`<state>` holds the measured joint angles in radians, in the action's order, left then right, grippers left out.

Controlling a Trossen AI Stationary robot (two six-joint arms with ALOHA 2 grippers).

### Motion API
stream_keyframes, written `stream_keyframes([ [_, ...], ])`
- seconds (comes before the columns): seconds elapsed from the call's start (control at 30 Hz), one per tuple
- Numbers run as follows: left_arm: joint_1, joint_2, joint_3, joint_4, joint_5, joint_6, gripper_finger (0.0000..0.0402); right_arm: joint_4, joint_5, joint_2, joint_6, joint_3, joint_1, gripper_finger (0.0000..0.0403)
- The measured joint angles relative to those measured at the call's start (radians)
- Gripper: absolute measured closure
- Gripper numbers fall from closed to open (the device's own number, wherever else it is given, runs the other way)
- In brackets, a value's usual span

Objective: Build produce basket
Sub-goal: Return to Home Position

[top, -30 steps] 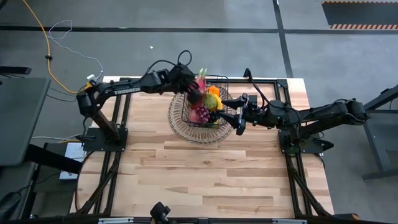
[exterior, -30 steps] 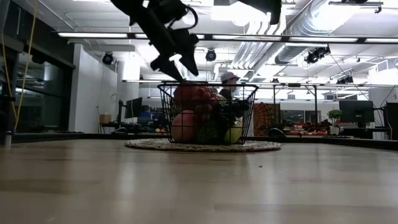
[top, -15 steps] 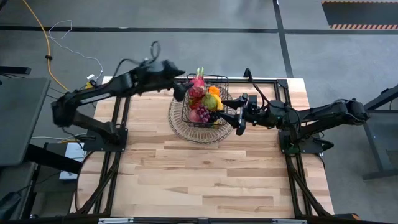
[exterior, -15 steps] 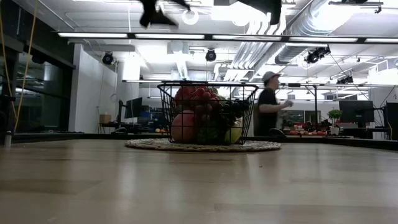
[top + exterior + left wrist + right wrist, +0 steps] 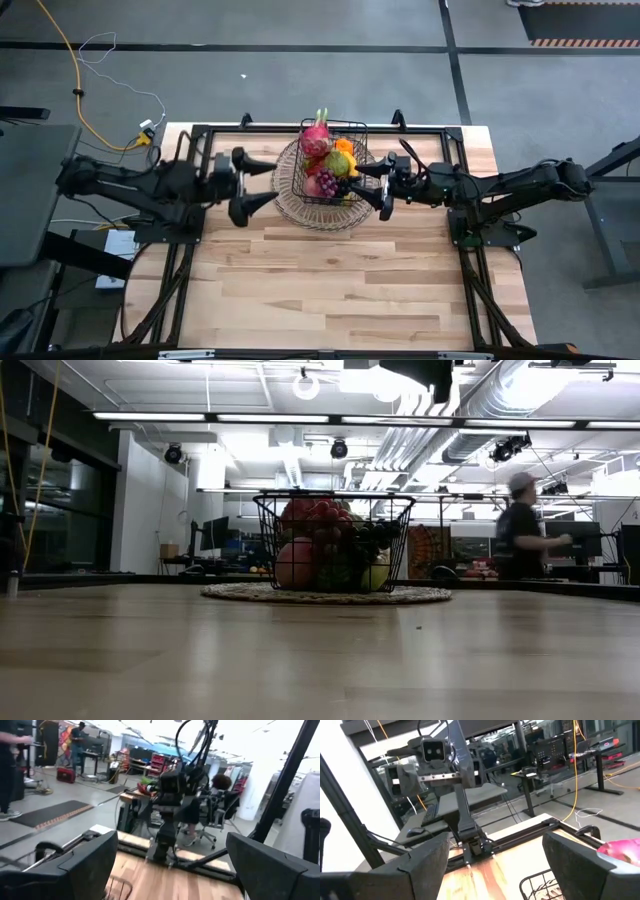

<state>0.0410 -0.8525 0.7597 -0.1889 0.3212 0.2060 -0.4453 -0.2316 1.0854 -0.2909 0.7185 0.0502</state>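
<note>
Looking level across the counter [image 5: 320, 660], I find the basket [image 5: 395, 520] standing on the round woven tray [image 5: 240, 594], heaped with produce [image 5: 320, 545] — the pink dragon fruit [image 5: 317, 138] at its far end. The left gripper [image 5: 268, 183] hangs high above the table, fingers spread; the right gripper [image 5: 370, 190] is held well above the basket's height, fingers likewise spread. Beyond, in the room, a blurred person [image 5: 520, 540] shows.

You had one basket [image 5: 352, 128], one woven tray [image 5: 290, 207] under it, one dragon fruit [image 5: 317, 138] inside. Two grippers were up above its height: left gripper [image 5: 270, 182], right gripper [image 5: 368, 188]. One person [image 5: 520, 525] behind.
</note>
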Motion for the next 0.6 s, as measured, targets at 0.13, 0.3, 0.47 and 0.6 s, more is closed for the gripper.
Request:
stream_keyframes([
  [0.13, 0.066, 0.042, -0.039, 0.009, 0.082, -0.04, 0.0042, 0.0, 0.001, 0.0, 0.042, 0.0, 0.0, 0.0093],
  [0.3, 0.083, 0.051, -0.044, 0.012, 0.092, -0.172, 0.0042, 0.0, 0.003, 0.0, 0.049, 0.0, 0.0, 0.0093],
  [0.47, 0.084, 0.051, -0.044, 0.012, 0.103, -0.238, 0.0042, 0.001, 0.004, 0.0, 0.072, 0.0, 0.0, 0.0093],
  [0.6, 0.084, 0.051, -0.044, 0.012, 0.133, -0.203, 0.0042, 0.003, 0.004, 0.0, 0.072, 0.0, 0.0, 0.0093],
])
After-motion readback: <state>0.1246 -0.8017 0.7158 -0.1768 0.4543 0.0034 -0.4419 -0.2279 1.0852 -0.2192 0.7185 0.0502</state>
